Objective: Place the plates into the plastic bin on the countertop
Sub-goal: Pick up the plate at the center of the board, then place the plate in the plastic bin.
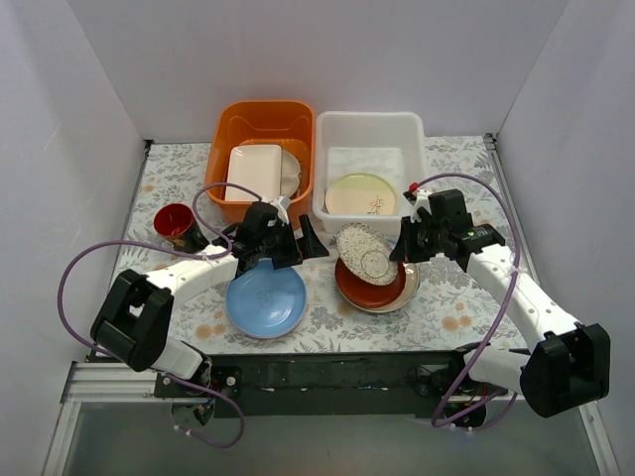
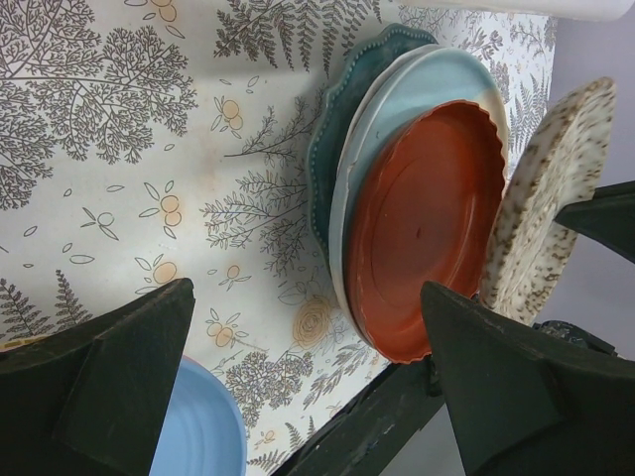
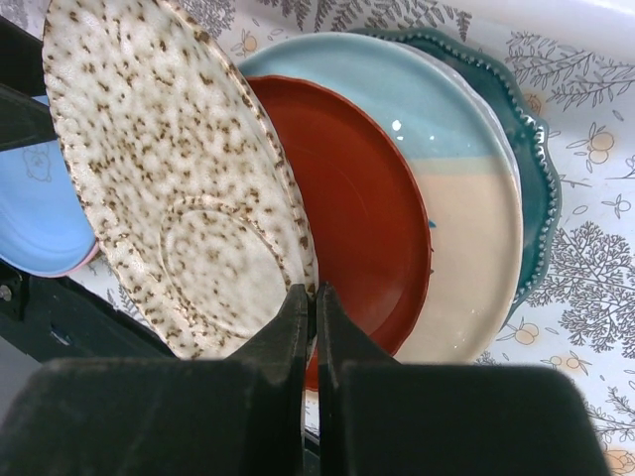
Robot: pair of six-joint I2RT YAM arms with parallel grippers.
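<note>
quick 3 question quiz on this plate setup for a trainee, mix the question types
1. True or false: the right pincer is shut on the rim of the speckled plate.
2. How many plates show inside the plastic bin?
3. Fill in: the left pincer is ____ and holds nothing.
Key: 1 true; 2 one, the cream leaf-pattern plate; 3 open.

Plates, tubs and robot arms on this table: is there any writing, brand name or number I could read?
No readable text anywhere.
Light blue round plate: faint mark at its centre, too blurred to read.
Speckled grey round plate pinched in the right fingers: only speckles.
Cream round plate in the white plastic bin: a leaf drawing, no letters.
</note>
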